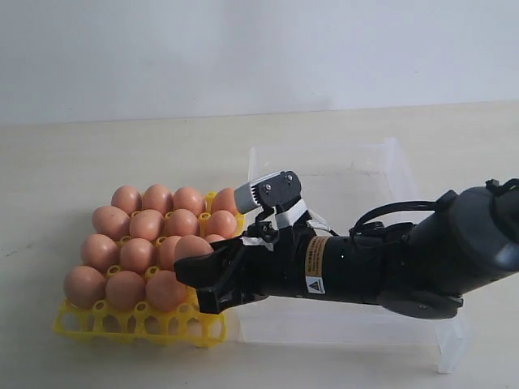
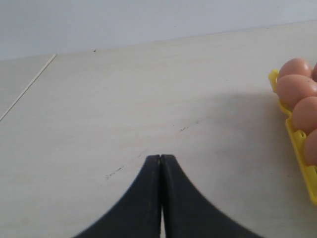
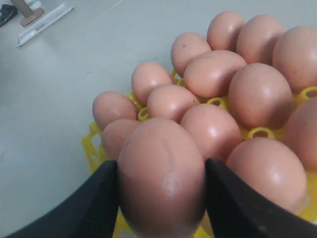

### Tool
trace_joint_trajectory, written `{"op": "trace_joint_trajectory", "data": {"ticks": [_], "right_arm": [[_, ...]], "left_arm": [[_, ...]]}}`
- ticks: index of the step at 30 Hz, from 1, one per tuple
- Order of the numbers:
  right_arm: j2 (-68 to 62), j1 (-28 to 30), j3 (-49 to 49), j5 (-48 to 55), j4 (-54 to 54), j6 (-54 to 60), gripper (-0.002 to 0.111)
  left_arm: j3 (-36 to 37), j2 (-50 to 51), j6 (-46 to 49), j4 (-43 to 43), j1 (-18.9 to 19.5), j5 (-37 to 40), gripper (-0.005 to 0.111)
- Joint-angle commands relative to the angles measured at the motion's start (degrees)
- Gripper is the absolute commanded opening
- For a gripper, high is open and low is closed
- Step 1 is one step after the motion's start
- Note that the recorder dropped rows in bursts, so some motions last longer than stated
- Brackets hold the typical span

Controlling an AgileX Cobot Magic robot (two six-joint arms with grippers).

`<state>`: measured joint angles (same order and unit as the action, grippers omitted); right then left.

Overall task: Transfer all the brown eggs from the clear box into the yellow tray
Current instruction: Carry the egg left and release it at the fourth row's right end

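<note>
My right gripper (image 3: 161,168) is shut on one brown egg (image 3: 161,176), its black fingers (image 3: 99,198) pressing the egg's two sides. It hangs over the near right part of the yellow tray (image 1: 138,324), where several brown eggs (image 1: 146,225) fill the cups. In the exterior view this gripper (image 1: 207,284) reaches across from the clear box (image 1: 381,162); no eggs show in the part of the box the arm leaves uncovered. My left gripper (image 2: 161,156) is shut and empty, well above bare table, with the tray's edge (image 2: 297,144) off to one side.
The right arm (image 1: 389,263) lies across the clear box. A clear plastic piece (image 3: 44,22) and a small wooden item (image 3: 27,12) lie on the table beyond the tray. A thin pale line on the tabletop (image 2: 27,87) runs far from the left gripper.
</note>
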<state>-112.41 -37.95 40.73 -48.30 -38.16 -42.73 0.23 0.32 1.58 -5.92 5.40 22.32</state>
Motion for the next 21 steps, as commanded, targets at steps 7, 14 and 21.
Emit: {"op": "trace_joint_trajectory", "data": {"ticks": [7,14,21], "right_arm": [[-1.6,0.0,2.2,3.0,-1.0,-4.5,0.017],[-1.5,0.0,2.2,3.6,-1.2,-9.9,0.065],[1.2,0.0,2.1,6.1,-1.0,-9.9,0.066]], "left_arm": [[-0.2,-0.3,-0.3,0.1,-0.3,-0.5,0.0],[-0.2,-0.3,-0.3,0.1,-0.3,-0.5,0.0],[-0.2,-0.3,-0.3,0.1,-0.3,-0.5,0.0]]}}
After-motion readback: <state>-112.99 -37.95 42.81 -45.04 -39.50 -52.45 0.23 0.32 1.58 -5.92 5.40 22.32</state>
